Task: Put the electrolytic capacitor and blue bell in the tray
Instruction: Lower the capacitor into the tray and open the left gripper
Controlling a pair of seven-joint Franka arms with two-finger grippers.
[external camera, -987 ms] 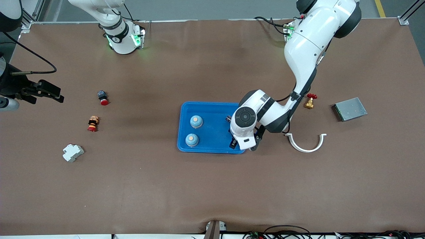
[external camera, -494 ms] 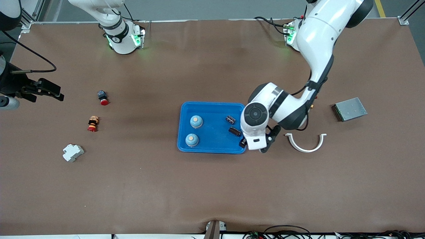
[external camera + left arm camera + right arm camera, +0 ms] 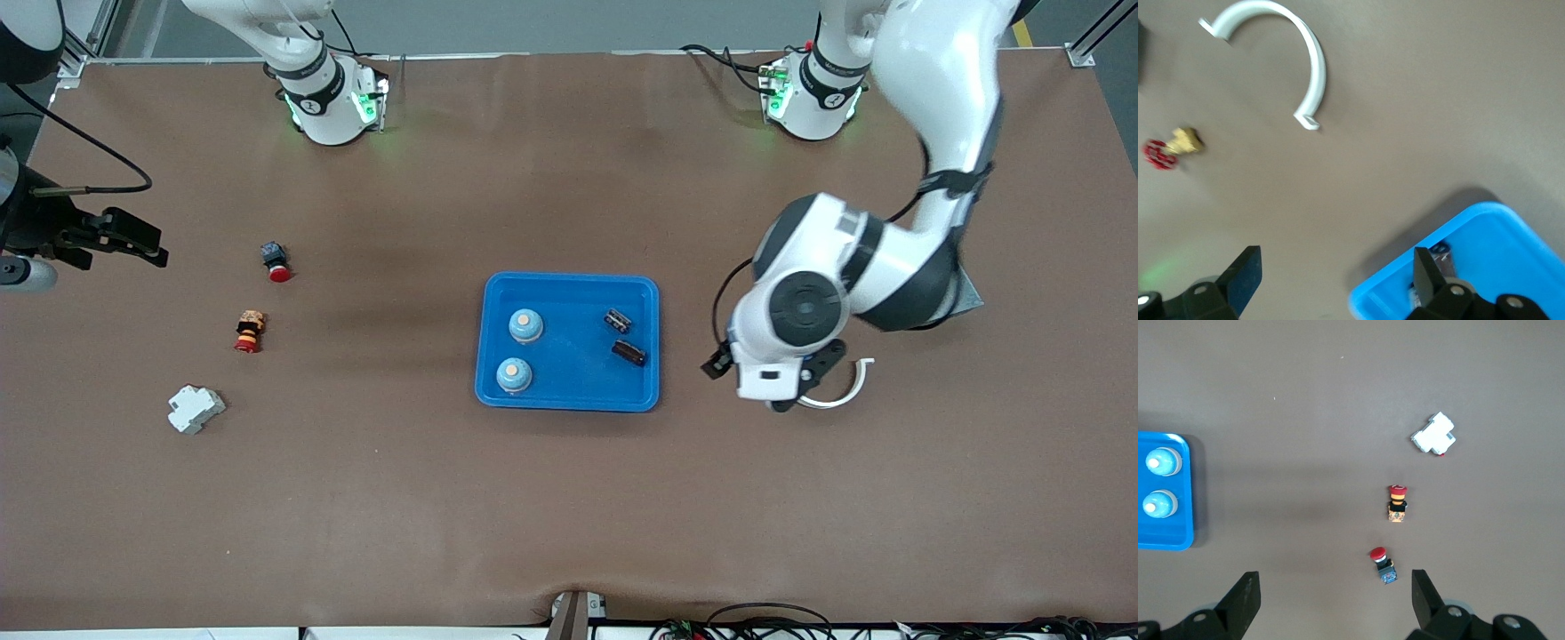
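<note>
The blue tray (image 3: 569, 342) sits at the centre of the front view, its long sides running across the frame. It holds four items. Two blue bells (image 3: 525, 326) (image 3: 514, 375) stand upright, domes up with pale tops, in the part of the tray toward the right arm's end, one nearer the front camera than the other. Two small dark capacitors (image 3: 618, 319) (image 3: 629, 353) lie on their sides in the part toward the left arm's end, each with its long axis slanting from upper left to lower right in the frame, apart from one another and from the bells.

The left gripper (image 3: 766, 380) hangs in the air right of the tray in the front view, over bare table and one end of a white curved clip (image 3: 831, 391). Its fingers (image 3: 1245, 277) are spread wide and hold nothing; the left wrist view shows a tray corner (image 3: 1471, 267) with a capacitor (image 3: 1441, 257), the clip (image 3: 1288, 50) and a brass valve with a red handle (image 3: 1171, 145).

The right gripper (image 3: 1331, 600) waits at the middle left edge of the front view, fingers (image 3: 1245, 600) wide and empty, over two red-capped push buttons (image 3: 276, 260) (image 3: 250, 331). A white plastic block (image 3: 196, 409) lies at lower left of them.
</note>
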